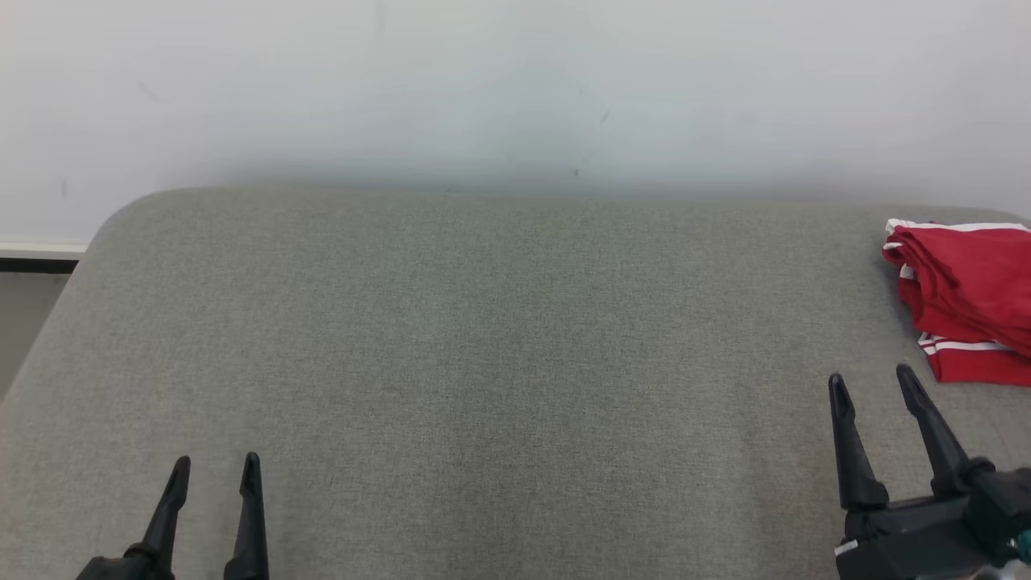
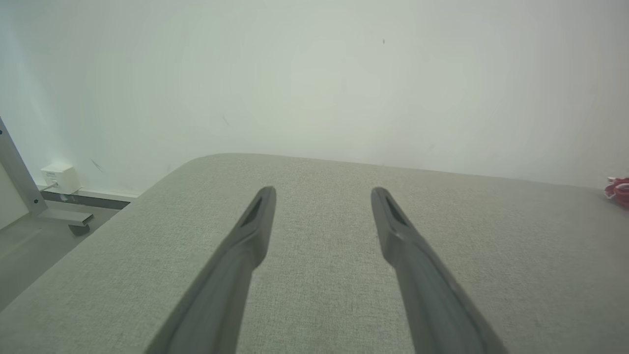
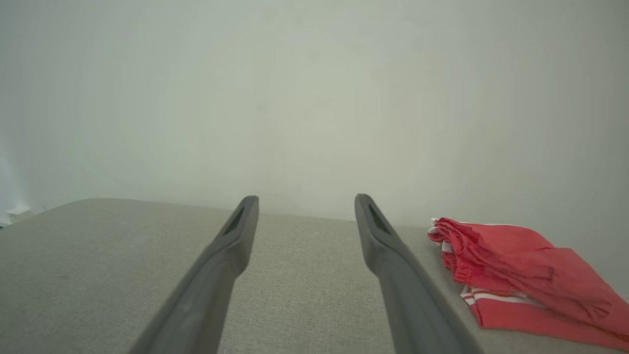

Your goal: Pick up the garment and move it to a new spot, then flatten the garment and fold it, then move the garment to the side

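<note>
Garment (image 1: 970,298) lies folded at the table's (image 1: 483,338) right side; we judge it done, hence left fingers (image 1: 251,491) and right fingers (image 1: 850,451) spread, empty.

surface: I see a grey cloth-covered table (image 1: 483,338), far-left corner rounded | on it: I make out one folded red garment (image 1: 970,290) with white stripes, lying at the far right edge
</note>
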Available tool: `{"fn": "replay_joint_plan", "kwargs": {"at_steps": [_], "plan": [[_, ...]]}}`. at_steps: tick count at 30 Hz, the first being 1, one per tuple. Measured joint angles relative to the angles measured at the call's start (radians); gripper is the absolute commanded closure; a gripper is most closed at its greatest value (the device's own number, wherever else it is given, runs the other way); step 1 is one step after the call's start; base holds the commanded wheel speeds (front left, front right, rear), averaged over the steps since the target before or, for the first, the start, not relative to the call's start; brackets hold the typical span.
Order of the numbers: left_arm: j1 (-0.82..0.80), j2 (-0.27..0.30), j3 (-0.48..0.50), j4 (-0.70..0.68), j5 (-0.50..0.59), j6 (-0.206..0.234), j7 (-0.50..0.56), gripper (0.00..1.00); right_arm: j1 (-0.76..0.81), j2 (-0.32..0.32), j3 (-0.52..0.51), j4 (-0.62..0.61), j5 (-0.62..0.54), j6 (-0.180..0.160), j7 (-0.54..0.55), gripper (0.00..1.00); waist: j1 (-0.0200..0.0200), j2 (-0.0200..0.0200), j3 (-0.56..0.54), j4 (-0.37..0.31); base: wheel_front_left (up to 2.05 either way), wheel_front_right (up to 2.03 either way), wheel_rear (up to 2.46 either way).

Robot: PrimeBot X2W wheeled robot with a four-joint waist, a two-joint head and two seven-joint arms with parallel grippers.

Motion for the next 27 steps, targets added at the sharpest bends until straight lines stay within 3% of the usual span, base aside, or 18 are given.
{"fn": "replay_joint_plan", "kwargs": {"at_steps": [10,27], "plan": [[0.002,-0.007,-0.006,0.016,0.000,-0.003,0.000,0.00,0.081,0.074,-0.021,-0.013,-0.015,0.000,-0.014,0.00,0.0002,0.0001,-0.003,-0.049,0.00,0.00,0.00],[0.013,-0.013,-0.005,0.026,0.010,-0.006,0.000,0.00,0.038,0.066,0.020,0.084,-0.004,0.000,-0.037,0.00,0.0004,0.0001,-0.001,-0.095,0.00,0.00,0.00]]}}
